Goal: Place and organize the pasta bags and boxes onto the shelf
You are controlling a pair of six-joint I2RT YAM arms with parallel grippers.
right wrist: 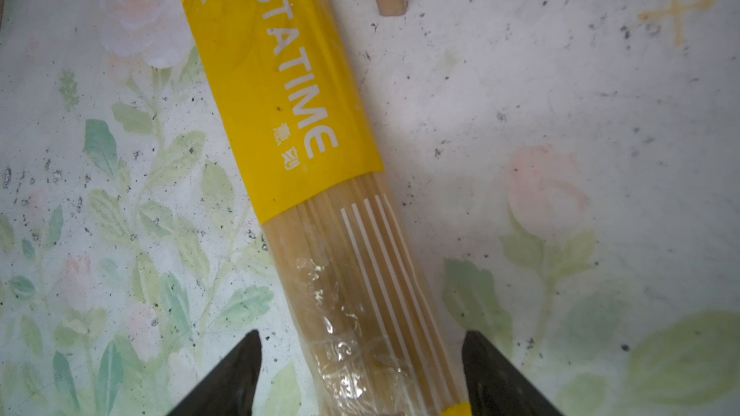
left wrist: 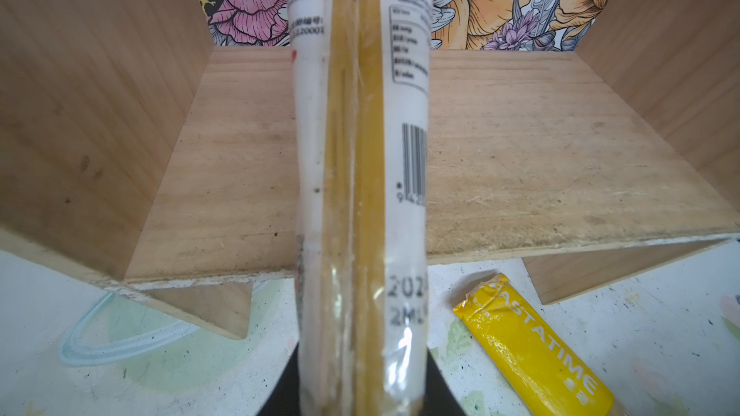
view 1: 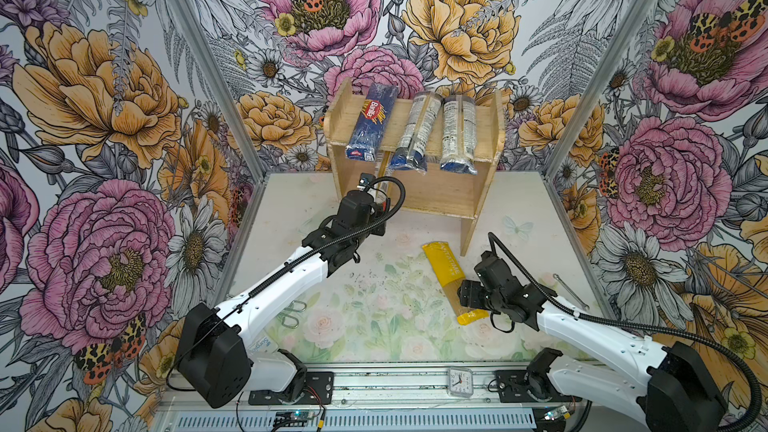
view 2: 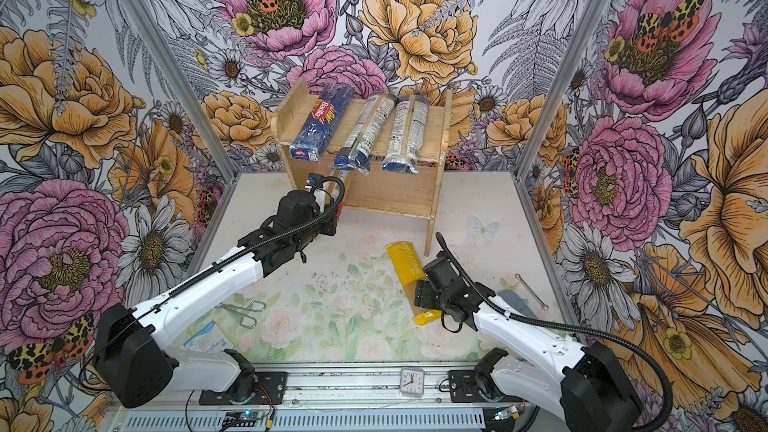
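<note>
While the left gripper (view 1: 381,197) is clamped on a clear, white-labelled spaghetti pack (left wrist: 360,194) reaching in over the lower board of the light wooden two-tier shelf (view 1: 436,195), the right gripper (right wrist: 362,378) stands with jaws apart astride a yellow PASTATIME spaghetti bag (right wrist: 288,94). The bag lies on the floral table mat (right wrist: 560,114) near a shelf leg. The top tier holds a dark blue Barilla box (view 1: 371,122) and two clear blue-ended packs (view 1: 415,130) (view 1: 458,135).

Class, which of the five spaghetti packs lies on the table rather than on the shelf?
The yellow pack. It lies flat on the tabletop before the shelf; three others rest on its top tier, and the left pincer holds the fifth.
</note>
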